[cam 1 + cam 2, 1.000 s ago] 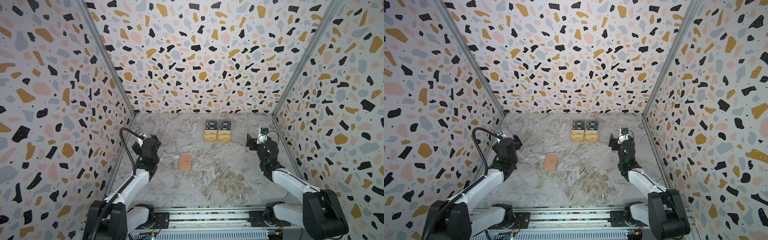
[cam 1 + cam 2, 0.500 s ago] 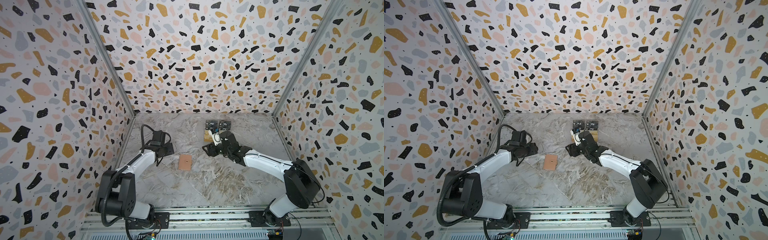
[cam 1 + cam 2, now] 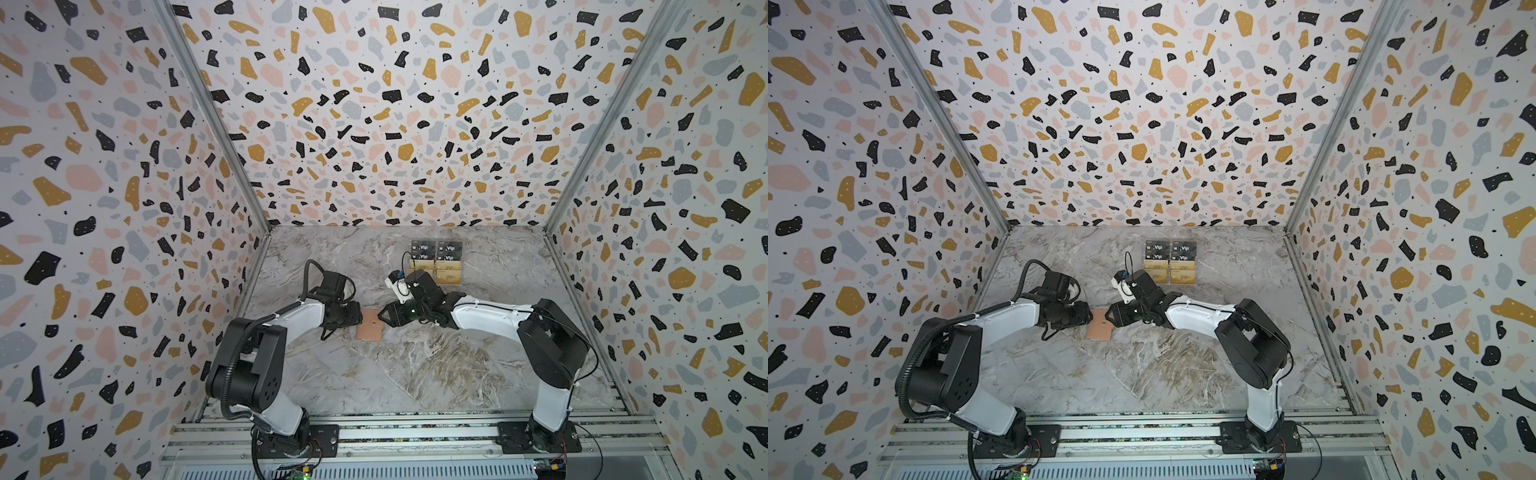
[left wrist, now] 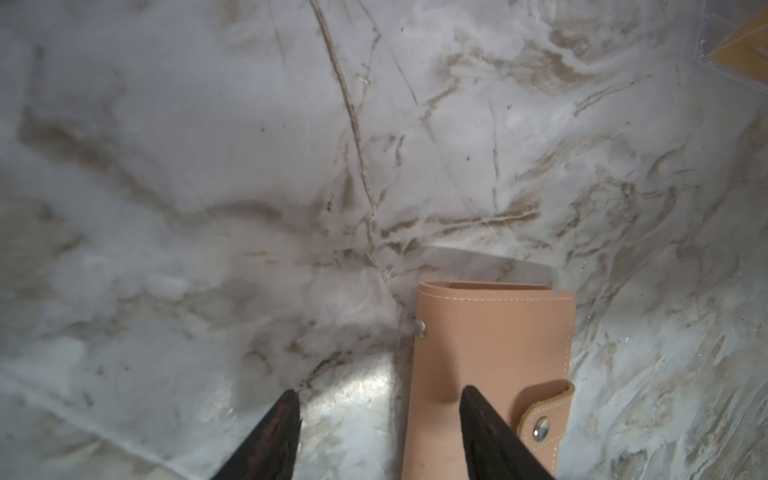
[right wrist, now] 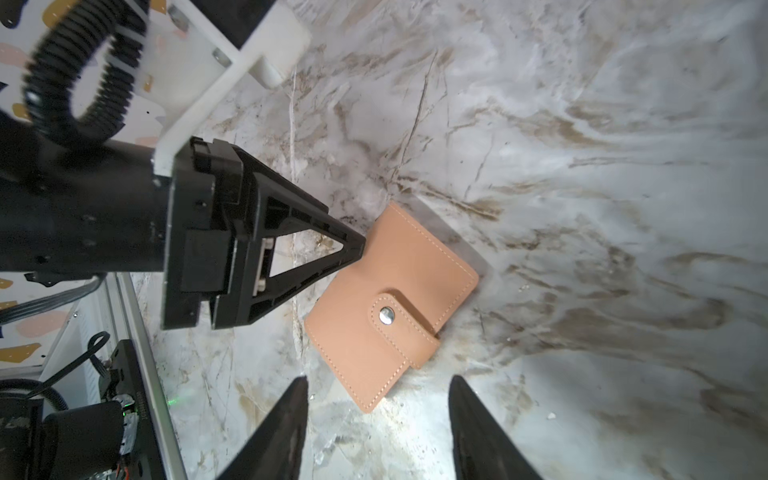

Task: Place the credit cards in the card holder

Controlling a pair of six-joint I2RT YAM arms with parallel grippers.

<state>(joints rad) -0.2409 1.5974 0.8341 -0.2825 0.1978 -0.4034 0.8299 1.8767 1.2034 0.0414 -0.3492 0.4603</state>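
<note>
Card holder (image 3: 369, 330), closed and lying flat with its strap tab folded over the cover, sits on the marble table (image 3: 415, 374) just left of centre in both top views. Left gripper (image 3: 360, 319) meets its left edge. In the left wrist view this gripper (image 4: 378, 397) has its jaws apart, with one finger over the card holder (image 4: 490, 357) and the other over bare table, and nothing is clamped. Right gripper (image 3: 380, 318) comes in from the right, its tips at the card holder's upper right corner. In the right wrist view it (image 5: 378, 382) has its jaws spread, with the strap end of the card holder (image 5: 390, 307) just ahead of them and not gripped. Credit cards (image 3: 436, 262), black "Vip" ones above gold ones, lie in two columns in the upper middle of the table, well apart from the card holder. Terrazzo-patterned walls (image 3: 374, 124) enclose the table.
</note>
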